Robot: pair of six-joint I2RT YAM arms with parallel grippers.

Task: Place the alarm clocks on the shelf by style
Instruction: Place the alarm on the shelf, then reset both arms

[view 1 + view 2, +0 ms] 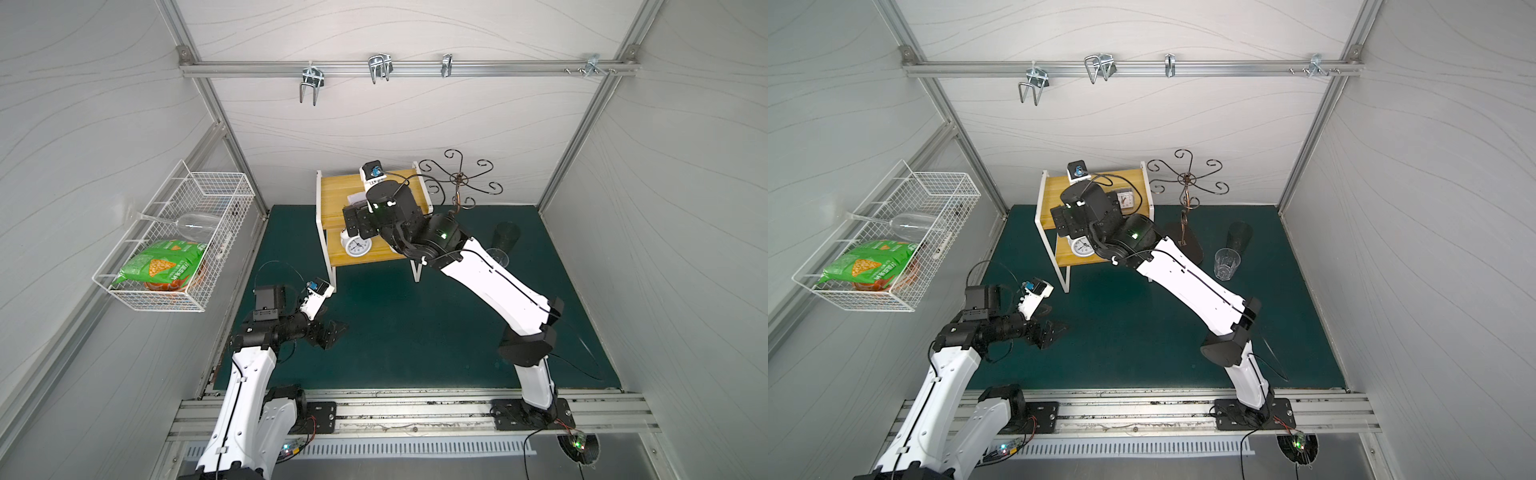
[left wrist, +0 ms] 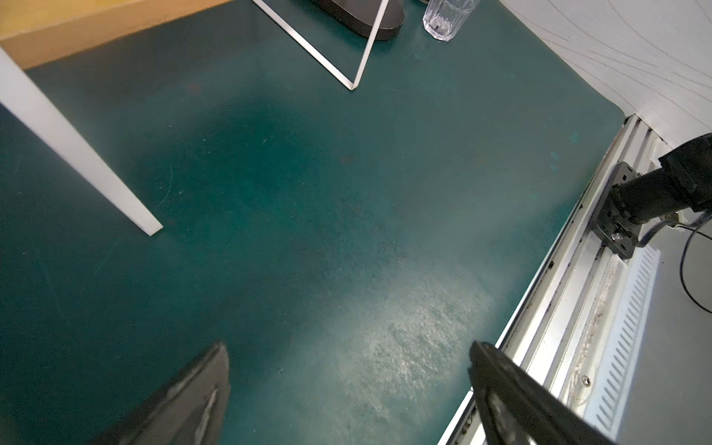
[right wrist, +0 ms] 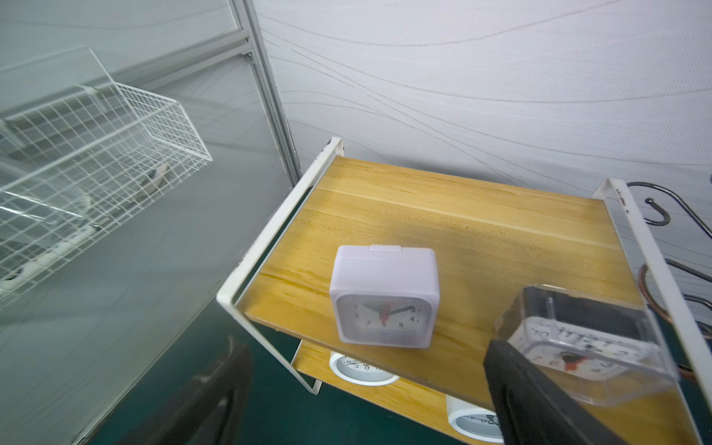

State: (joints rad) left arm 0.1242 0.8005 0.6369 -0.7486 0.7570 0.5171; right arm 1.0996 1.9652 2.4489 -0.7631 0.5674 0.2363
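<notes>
The shelf (image 3: 462,215) stands at the back of the green mat, seen in both top views (image 1: 332,187). Its upper board carries a white square alarm clock (image 3: 385,296) and, beside it, a clear-cased square alarm clock (image 3: 585,346) (image 1: 1124,198). Two round white alarm clocks (image 3: 362,370) (image 3: 476,422) sit on the lower board; a top view shows one (image 1: 356,246). My right gripper (image 3: 366,346) hovers open at the upper board's front edge, holding nothing. One finger (image 3: 539,404) overlaps the clear clock's corner. My left gripper (image 2: 348,346) (image 1: 332,332) is open and empty above the mat.
A dark curly-hooked stand (image 1: 457,178) rises right of the shelf. A clear drinking glass (image 1: 1227,264) and a dark cup (image 1: 1239,237) stand further right. A white wire basket (image 1: 178,232) on the left wall holds a stemmed glass and snack bags.
</notes>
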